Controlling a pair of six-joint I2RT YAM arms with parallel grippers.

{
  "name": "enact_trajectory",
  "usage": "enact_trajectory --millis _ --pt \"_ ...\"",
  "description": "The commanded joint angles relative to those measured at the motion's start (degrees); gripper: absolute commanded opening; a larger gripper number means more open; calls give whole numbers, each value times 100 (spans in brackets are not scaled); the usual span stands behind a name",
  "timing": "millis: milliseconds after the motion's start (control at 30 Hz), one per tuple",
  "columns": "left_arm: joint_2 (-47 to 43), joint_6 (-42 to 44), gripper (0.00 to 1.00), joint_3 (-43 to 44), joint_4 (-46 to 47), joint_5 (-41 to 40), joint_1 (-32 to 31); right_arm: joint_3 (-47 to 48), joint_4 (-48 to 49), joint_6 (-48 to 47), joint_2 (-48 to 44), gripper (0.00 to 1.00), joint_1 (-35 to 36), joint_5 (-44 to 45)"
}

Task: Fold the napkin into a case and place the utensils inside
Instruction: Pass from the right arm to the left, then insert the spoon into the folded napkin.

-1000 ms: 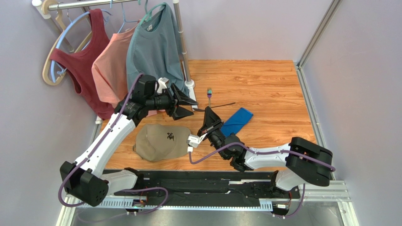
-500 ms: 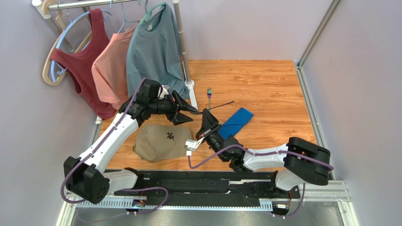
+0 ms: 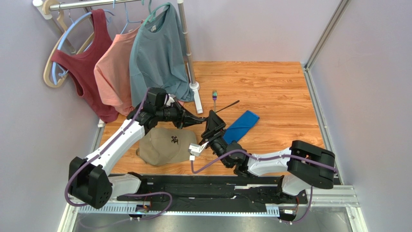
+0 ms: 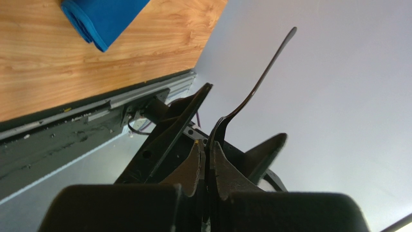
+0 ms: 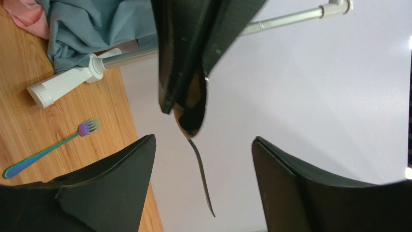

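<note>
The black spoon [image 3: 225,107] hangs in the air above the table, its bowl pinched in my shut left gripper [image 3: 203,118], its handle slanting up to the right. In the left wrist view the fingertips [image 4: 199,153] press the bowl and the handle [image 4: 261,77] rises beyond them. My right gripper [image 3: 214,126] is open just right of the bowl, and the spoon handle [image 5: 201,180] hangs free between its wide fingers [image 5: 121,179]. The folded blue napkin [image 3: 242,125] lies as a narrow flat case on the wood. The iridescent fork [image 3: 214,98] lies behind it, also the fork [image 5: 48,151].
A tan cap [image 3: 164,145] lies left of the grippers. A clothes rack pole [image 3: 189,63] with its white base [image 5: 67,83] stands at the back left, hung with a teal T-shirt [image 3: 157,48], a pink top and a red top. Walls bound the wooden table [image 3: 280,92].
The spoon changed hands: my left gripper moved down and shut on its bowl, and my right gripper opened and let it go.
</note>
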Motion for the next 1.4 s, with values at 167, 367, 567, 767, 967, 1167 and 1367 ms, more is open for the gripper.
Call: enact_trajectory --millis 167,367,567,767,967,1167,1367 --pt "-83 2437 0 93 434 -1025 87 -532 -1261 5313 -2367 95 -77 1983" --pt "31 2887 0 -494 1223 -1149 -44 -190 -6126 9367 -4478 94 -1781 631" --pt "-126 2563 0 -994 1232 -2024 -940 925 -7972 10837 -3831 93 -3732 -553" --pt "-628 1201 0 -1260 715 -3756 -1950 2076 -8685 11313 -1883 76 -5026 -1594" --pt "-356 804 0 -1409 827 -4005 -2277 3007 -8755 11163 -815 38 -5597 -2355" --pt "75 637 0 -1480 1250 -4164 -2496 3765 -9625 10777 283 1 -5694 -3139" --pt "356 523 0 -1401 1339 -4294 -2646 3678 -9468 10917 758 0 -5703 -4098"
